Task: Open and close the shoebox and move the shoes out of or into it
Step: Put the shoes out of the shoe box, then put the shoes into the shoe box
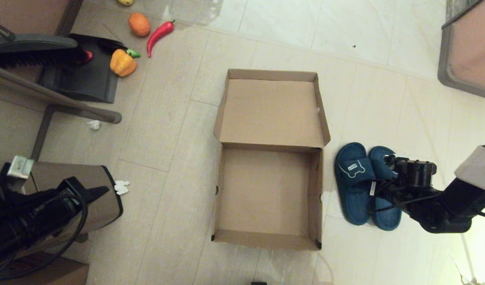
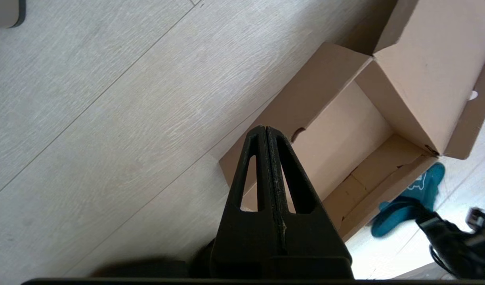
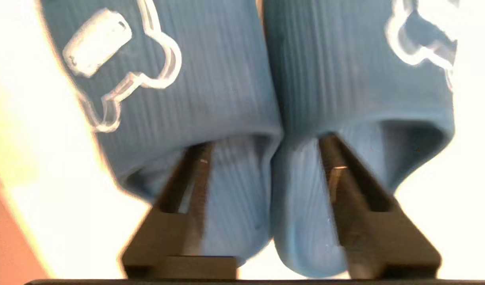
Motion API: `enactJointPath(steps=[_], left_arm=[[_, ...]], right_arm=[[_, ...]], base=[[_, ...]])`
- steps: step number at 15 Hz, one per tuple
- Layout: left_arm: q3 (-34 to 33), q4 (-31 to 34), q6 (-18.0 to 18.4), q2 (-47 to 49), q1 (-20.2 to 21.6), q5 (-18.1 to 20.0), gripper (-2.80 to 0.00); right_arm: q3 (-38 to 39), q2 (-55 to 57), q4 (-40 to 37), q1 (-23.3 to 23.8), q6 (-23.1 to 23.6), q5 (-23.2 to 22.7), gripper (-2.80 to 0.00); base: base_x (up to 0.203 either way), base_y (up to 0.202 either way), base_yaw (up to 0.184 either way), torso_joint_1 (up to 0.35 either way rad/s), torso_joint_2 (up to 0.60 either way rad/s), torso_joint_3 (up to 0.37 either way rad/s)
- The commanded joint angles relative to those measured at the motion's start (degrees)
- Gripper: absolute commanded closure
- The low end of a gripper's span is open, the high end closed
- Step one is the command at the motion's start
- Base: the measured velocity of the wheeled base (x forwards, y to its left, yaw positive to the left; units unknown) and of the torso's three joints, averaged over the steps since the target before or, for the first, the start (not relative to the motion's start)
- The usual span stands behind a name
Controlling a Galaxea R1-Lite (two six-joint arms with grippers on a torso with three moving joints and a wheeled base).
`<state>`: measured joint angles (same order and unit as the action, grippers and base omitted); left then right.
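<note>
Matt cardboard shoebox (image 1: pixel 266 190), ribbed foam shoes (image 1: pixel 365 186)

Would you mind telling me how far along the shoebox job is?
Done: the shoebox lies open and empty. In hand: the right gripper has one finger inside each of the shoes, beside the box. Left: lifting them in and closing the lid. The left gripper is parked, shut.

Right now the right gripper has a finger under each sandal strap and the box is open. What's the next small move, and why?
Probably close the right gripper. One finger sits inside each of the shoes, with their touching inner strap walls between the fingers, so closing should pinch both sandals together. They lie on the floor right of the open, empty shoebox. The left gripper rests shut, well to the box's left.
</note>
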<state>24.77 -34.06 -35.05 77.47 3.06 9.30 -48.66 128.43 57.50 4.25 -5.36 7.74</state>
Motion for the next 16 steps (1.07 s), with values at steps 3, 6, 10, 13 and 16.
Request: enactJointPath(steps=[3, 6, 10, 13, 16], left_arm=[[-0.2, -0.2, -0.3, 1.2, -0.1, 0.2, 0.00], [0.3, -0.6, -0.4, 2.4, -0.1, 0.1, 0.00], [0.0, -0.6, -0.4, 2.2, -0.1, 0.1, 0.00], [-0.2, -0.5, -0.3, 2.3, -0.1, 0.0, 0.00], [-0.8, -0.5, -0.4, 2.4, 0.0, -0.1, 0.00]], right_arm=[[0.0, 3.7, 0.4, 0.1, 0.0, 0.1, -2.80], [2.6, 1.5, 0.5, 0.5, -0.3, 0.1, -2.80], [1.2, 2.8, 1.5, 3.0, -0.5, -1.3, -2.80], [-5.7, 7.6, 1.8, 5.1, -0.2, -2.9, -2.80], [-13.4, 11.9, 1.1, 6.8, 0.1, -3.4, -2.80]], base=[[0.000, 0.000, 0.000, 0.000, 0.00, 0.000], [0.000, 0.000, 0.000, 0.000, 0.00, 0.000], [0.000, 0.000, 0.000, 0.000, 0.00, 0.000], [0.000, 0.000, 0.000, 0.000, 0.00, 0.000], [0.000, 0.000, 0.000, 0.000, 0.00, 0.000]])
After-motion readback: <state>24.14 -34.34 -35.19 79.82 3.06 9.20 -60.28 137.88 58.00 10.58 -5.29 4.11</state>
